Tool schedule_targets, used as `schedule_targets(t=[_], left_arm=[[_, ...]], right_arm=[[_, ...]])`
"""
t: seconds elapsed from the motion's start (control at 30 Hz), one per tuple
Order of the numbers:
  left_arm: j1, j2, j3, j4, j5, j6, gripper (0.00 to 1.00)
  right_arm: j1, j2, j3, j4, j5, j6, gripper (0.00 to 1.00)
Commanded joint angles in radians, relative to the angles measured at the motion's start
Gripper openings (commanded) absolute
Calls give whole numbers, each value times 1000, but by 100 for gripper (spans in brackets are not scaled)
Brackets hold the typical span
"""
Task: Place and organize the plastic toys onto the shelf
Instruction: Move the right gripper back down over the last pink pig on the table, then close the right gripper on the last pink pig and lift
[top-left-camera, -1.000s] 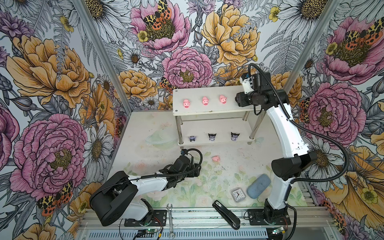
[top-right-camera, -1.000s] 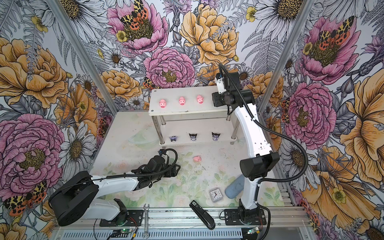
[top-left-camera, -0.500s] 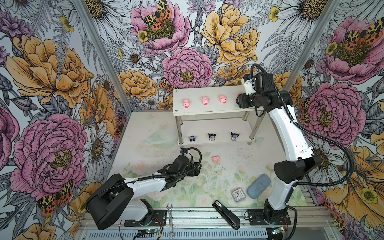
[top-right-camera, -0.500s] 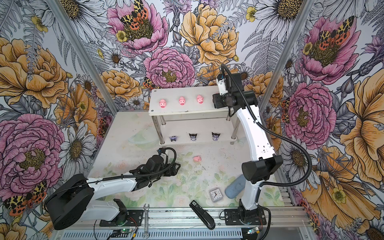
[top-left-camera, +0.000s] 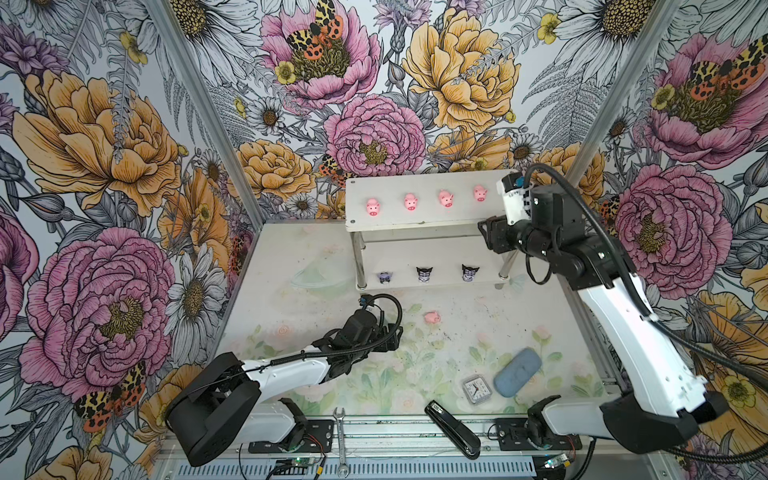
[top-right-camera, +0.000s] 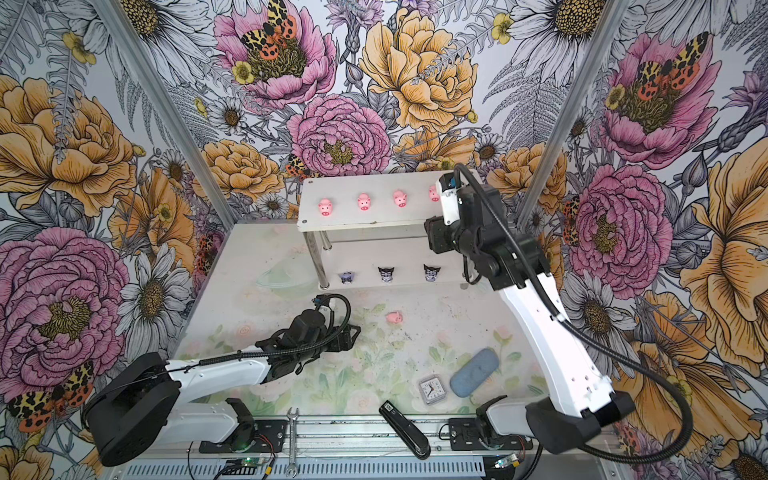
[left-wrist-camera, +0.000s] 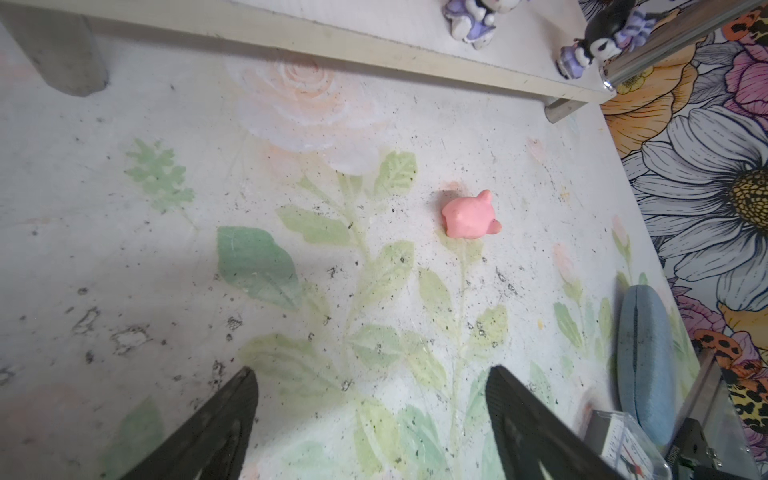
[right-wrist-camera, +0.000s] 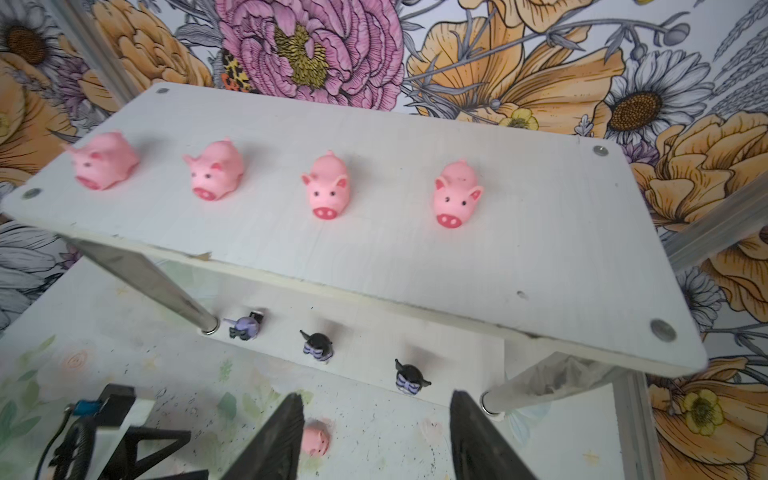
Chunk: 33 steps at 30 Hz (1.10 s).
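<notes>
floral table (top-left-camera: 478, 332): right gripper (right-wrist-camera: 376, 432) retreats part-open, empty, 4 pigs (top-left-camera: 446, 198) on the shelf (top-left-camera: 419, 226); left gripper (left-wrist-camera: 370, 395) wide by the 5th pig (top-left-camera: 432, 317).

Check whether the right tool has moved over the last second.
Yes. The right tool has backed off the right end of the shelf top toward its front edge, uncovering a fourth pig.
</notes>
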Motion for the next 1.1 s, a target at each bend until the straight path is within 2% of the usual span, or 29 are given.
schedule_targets(t=[0.0, 0.1, 0.23, 0.37, 0.47, 0.6, 0.67, 0.87, 1.07], left_arm=[[6, -47, 7, -23, -39, 27, 88], [9, -85, 0, -51, -61, 33, 88], [20, -118, -14, -63, -75, 37, 89], [24, -118, -10, -66, -69, 35, 89], [19, -119, -13, -63, -65, 27, 88], [13, -125, -25, -63, -66, 19, 88], [12, -131, -35, -63, -71, 14, 88], [18, -132, -41, -65, -80, 13, 89], [32, -114, -40, -52, -72, 26, 89]], right_arm=[[118, -135, -187, 61, 95, 75, 57], [216, -229, -385, 86, 110, 153, 56], [294, -248, -638, 148, 71, 242, 54], [313, -205, -881, 337, 18, 345, 46], [313, -157, -1009, 522, -4, 349, 46], [314, -41, -1047, 630, 19, 278, 61], [301, 32, -1041, 670, 17, 242, 65], [230, 211, -1008, 802, -48, 188, 66], [157, 307, -984, 882, -94, 170, 66]])
